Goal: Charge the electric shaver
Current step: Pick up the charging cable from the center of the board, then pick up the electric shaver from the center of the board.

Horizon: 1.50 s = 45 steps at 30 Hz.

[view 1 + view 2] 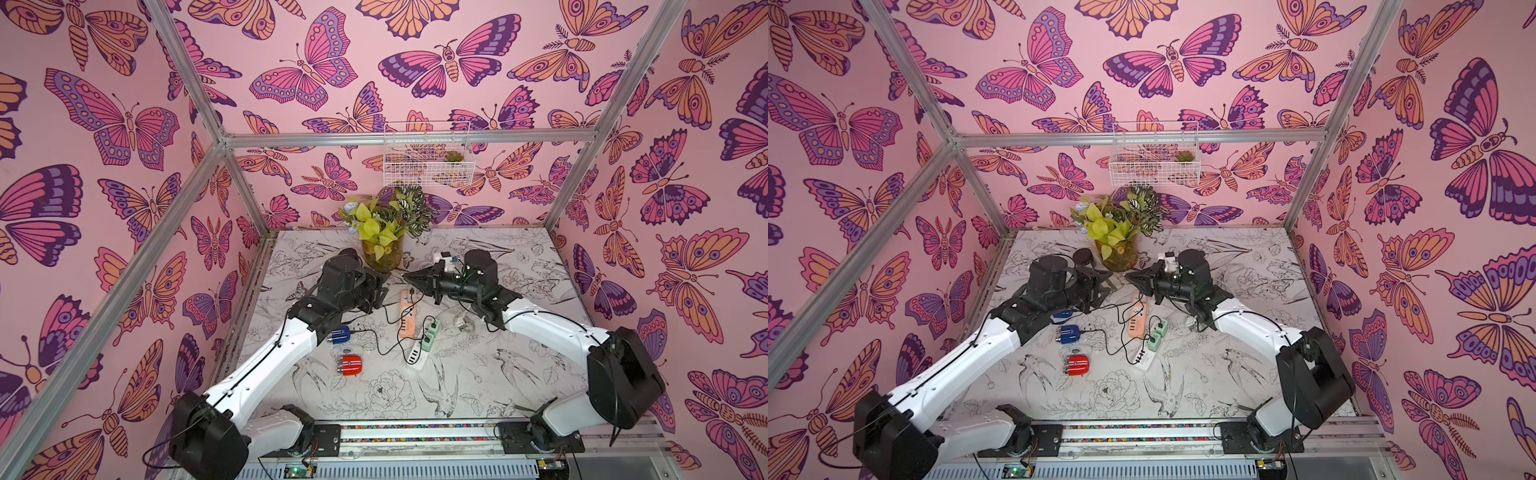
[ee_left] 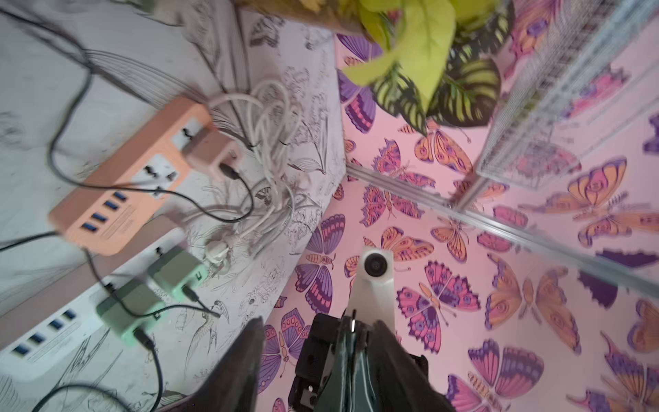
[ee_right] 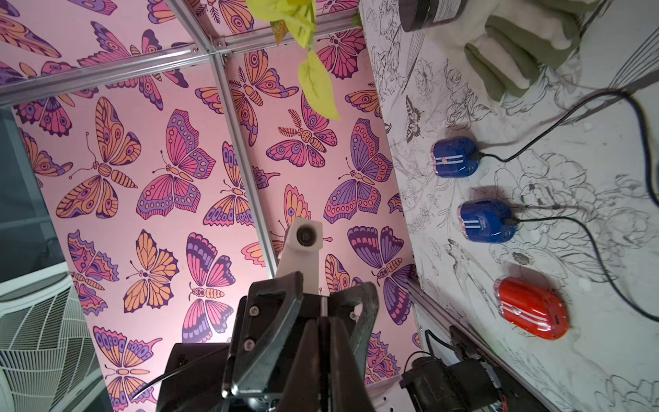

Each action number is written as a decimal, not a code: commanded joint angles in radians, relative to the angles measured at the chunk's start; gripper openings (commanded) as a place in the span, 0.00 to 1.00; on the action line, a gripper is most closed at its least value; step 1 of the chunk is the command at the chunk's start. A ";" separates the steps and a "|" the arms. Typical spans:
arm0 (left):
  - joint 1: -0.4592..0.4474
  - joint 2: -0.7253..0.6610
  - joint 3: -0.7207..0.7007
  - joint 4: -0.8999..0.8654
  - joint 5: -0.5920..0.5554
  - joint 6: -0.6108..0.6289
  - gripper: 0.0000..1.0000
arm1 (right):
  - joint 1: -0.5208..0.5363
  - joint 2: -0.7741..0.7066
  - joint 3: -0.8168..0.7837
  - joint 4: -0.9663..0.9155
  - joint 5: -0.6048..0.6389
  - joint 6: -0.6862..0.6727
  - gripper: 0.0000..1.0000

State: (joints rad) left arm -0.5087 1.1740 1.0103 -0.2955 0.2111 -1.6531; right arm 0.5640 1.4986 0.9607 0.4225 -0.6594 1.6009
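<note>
Here we are, both arms nose to nose over the back of the tabletop point(image 1: 519, 374), and that's my first worry. The left gripper point(image 2: 319, 324) and the right gripper point(image 1: 409, 278) sit tip to tip, very nearly touching, so a reach forward by either could knock them together. The left gripper is open, roughly half its spread, fingers clearly apart in its wrist view, with nothing of its own between them. The right gripper is pinched shut; there's a thin glinting sliver at its tip, too small for me to say whether it's a cable end or part of the gripper. The red shaver point(image 3: 531, 308), the one I take to need charging, lies flat near the front of the tabletop on the left arm's side. It is well apart from both grippers, with no cable that I can see going into it. The two blue shavers point(image 3: 454, 157) point(image 3: 486, 221) lie in a row with it, each with a black cable point(image 3: 494, 156) plugged in. Black cable loops loosely across the tabletop around the orange power strip point(image 2: 117, 199) below the grippers. There's the second danger, I'd say: a finger coming down could snag a loop and drag a blue shaver or tug a plug out. And the vase point(image 1: 381, 255) of leaves stands just behind the grippers, so a wide swing could tip it.
</note>
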 commanded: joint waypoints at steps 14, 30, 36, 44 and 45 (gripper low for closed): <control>0.004 -0.265 -0.334 -0.568 -0.134 -0.336 0.72 | 0.030 -0.135 -0.009 -0.424 -0.290 -0.649 0.00; 0.039 0.088 -0.375 -0.409 -0.104 -0.424 0.80 | 0.060 -0.116 0.021 -0.389 -0.307 -0.608 0.00; 0.051 0.169 -0.400 -0.390 -0.130 -0.398 0.75 | 0.060 -0.127 0.016 -0.378 -0.299 -0.594 0.00; 0.067 0.219 -0.447 -0.293 -0.152 -0.357 0.59 | 0.060 -0.124 0.007 -0.352 -0.295 -0.570 0.00; 0.068 0.222 -0.450 -0.293 -0.148 -0.353 0.57 | 0.060 -0.123 0.007 -0.350 -0.295 -0.570 0.00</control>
State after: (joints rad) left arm -0.4503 1.3384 0.6239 -0.6750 0.1291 -2.0331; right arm 0.6189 1.3762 0.9531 0.0490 -0.9443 1.0245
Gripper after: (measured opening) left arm 0.596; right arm 0.077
